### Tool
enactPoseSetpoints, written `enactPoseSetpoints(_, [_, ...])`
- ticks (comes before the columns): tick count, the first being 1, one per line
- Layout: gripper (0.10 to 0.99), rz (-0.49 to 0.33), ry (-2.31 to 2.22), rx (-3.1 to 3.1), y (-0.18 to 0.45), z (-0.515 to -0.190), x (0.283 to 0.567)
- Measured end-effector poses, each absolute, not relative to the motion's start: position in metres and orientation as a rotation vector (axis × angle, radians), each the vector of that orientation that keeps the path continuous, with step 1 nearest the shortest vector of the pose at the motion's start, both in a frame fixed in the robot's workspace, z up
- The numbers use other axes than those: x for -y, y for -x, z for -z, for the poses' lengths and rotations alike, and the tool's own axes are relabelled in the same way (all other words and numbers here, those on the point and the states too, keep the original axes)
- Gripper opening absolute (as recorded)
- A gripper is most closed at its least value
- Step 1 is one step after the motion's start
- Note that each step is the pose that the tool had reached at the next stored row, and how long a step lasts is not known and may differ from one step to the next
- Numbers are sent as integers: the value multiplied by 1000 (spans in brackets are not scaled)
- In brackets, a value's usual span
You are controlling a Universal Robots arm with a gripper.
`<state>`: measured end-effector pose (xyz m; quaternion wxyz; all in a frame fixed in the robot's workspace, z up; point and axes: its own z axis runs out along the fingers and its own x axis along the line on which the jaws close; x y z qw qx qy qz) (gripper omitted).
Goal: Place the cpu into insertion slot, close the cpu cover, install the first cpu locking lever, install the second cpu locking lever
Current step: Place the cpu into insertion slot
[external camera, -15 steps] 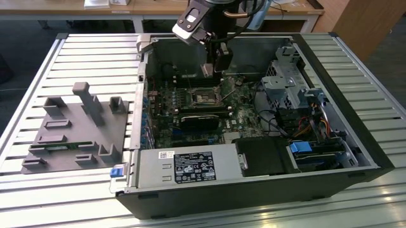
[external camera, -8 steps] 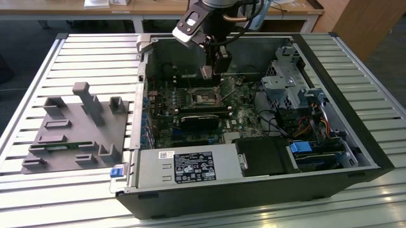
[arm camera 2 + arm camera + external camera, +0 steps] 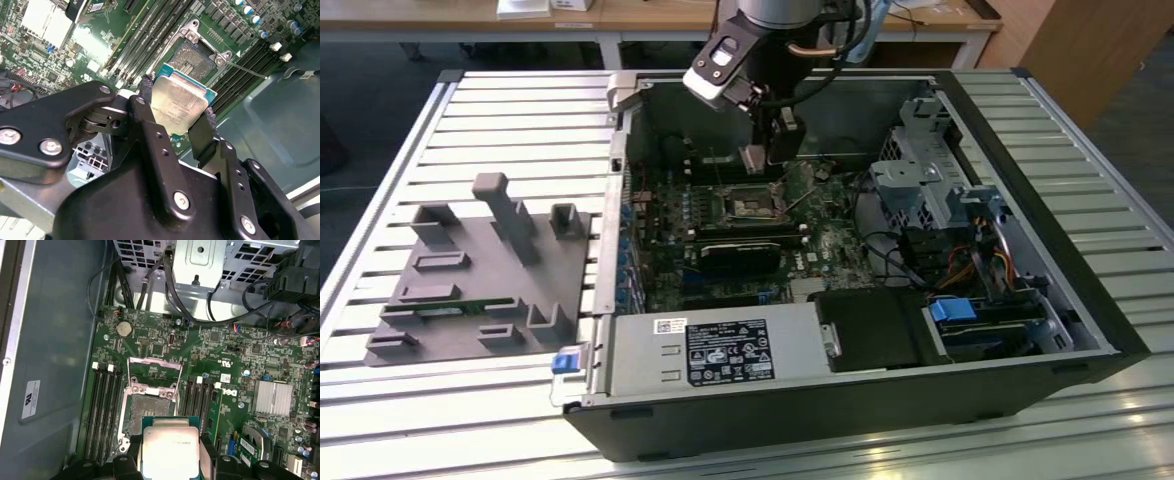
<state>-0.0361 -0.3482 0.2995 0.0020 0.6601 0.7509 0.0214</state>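
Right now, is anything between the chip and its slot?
No, just air. In the first wrist view the gripper holds the cpu above the open slot, and the cover is flipped up on the slot's far side.

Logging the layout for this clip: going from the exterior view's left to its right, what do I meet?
Grey holder block → insertion slot → metal drive cage → black case wall. The gripper holding the cpu overlaps the slot, so it is left out.
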Motion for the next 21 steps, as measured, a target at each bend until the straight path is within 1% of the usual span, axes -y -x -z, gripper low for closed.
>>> enactPoseSetpoints(15, [541,-67,-2073,-2353,36,-291,348])
enactPoseSetpoints(21, [541,-67,-2147,-2284,36,-286,346])
